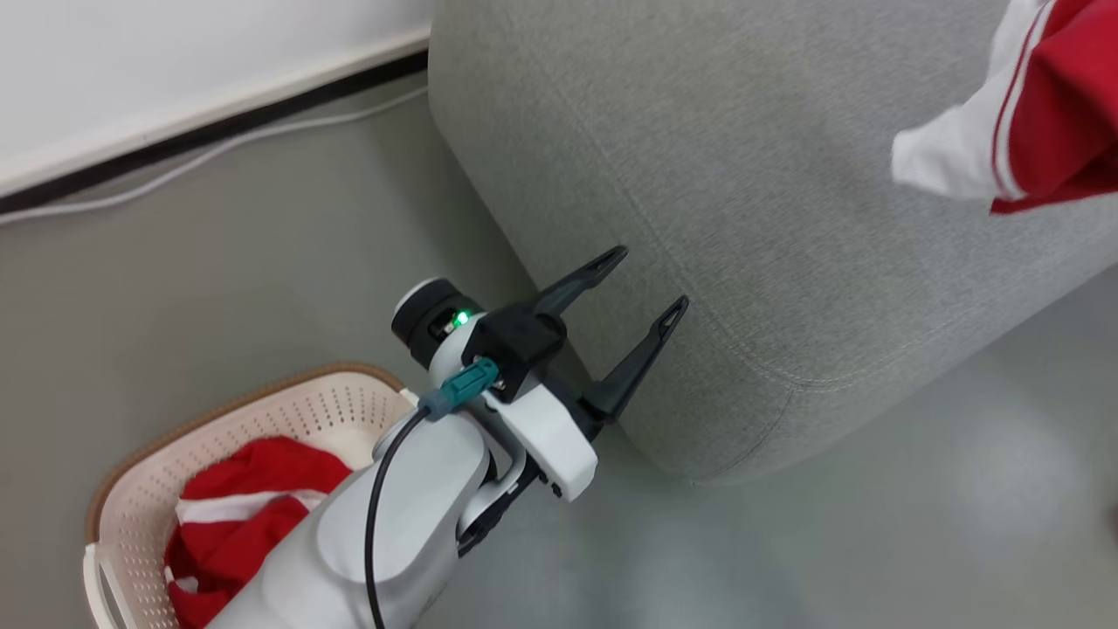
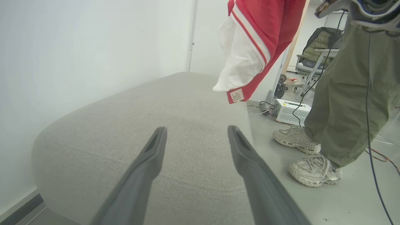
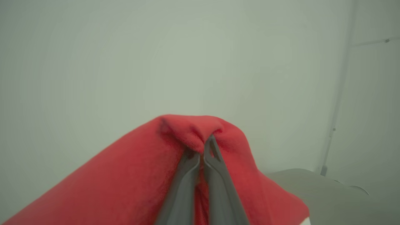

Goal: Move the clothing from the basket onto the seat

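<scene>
One piece of red clothing (image 1: 1061,114) with white trim hangs in the air over the grey seat (image 1: 742,192), its lower edge clear of the cushion. My right gripper (image 3: 201,150) is shut on a fold of that clothing (image 3: 131,175). In the left wrist view the same garment (image 2: 253,43) dangles above the seat (image 2: 175,125). My left gripper (image 1: 651,284) stands open and empty by the seat's near corner, fingers (image 2: 153,153) spread wide. A second piece of red clothing (image 1: 244,507) lies in the cream basket (image 1: 288,406) on the floor at lower left.
A person's legs and pale sneakers (image 2: 312,170) stand on the floor beside the seat. A white box (image 2: 290,111) with cables and a chair (image 2: 315,50) sit behind. A white wall with a dark baseboard (image 1: 210,131) and a cable runs left of the seat.
</scene>
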Tool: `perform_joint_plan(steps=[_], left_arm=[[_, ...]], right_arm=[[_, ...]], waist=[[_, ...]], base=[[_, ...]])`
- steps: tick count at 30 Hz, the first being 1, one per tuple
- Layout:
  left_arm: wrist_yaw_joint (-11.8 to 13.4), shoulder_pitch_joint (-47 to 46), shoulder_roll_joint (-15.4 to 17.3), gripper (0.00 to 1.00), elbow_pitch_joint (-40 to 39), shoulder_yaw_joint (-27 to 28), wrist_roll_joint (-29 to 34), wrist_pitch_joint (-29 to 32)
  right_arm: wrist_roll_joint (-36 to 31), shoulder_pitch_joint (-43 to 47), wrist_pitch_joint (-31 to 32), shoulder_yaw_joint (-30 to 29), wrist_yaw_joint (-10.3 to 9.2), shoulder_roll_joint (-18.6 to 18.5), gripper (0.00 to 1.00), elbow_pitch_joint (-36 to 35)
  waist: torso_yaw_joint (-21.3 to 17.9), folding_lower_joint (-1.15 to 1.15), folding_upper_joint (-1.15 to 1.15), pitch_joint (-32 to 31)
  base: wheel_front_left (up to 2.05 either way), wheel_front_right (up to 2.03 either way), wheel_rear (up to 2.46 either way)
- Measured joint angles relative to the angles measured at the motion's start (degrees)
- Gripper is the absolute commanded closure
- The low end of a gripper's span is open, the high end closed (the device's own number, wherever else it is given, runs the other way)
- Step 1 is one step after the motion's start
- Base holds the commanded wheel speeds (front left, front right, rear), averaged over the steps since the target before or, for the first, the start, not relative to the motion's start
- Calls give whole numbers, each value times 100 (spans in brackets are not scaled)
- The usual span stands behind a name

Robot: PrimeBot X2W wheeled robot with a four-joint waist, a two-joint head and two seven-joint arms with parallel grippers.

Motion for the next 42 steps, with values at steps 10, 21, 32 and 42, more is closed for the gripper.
perform_joint_plan(steps=[10, 21, 32, 42], left_arm=[[0, -877, -4, 0, 180, -336, 122, 0], [0, -1191, -110, 0, 349, -598, 164, 0], [0, -1190, -186, 0, 244, -572, 272, 0], [0, -1198, -257, 0, 36, -595, 412, 0]], right_arm=[[-268, -1118, 0, -776, 0, -336, 100, 954], [-711, -2444, 0, -1383, 1, -776, 100, 2313], [-1352, -3303, -2, -2271, 1, -1011, 100, 3408], [-1177, -2908, -2, -2124, 2, -569, 100, 4231]], waist=[[322, 0, 0, 933], [983, 0, 0, 1791], [1792, 0, 0, 2268], [1993, 0, 0, 2506]], base=[[0, 0, 0], [0, 0, 0], [0, 0, 0], [0, 0, 0]])
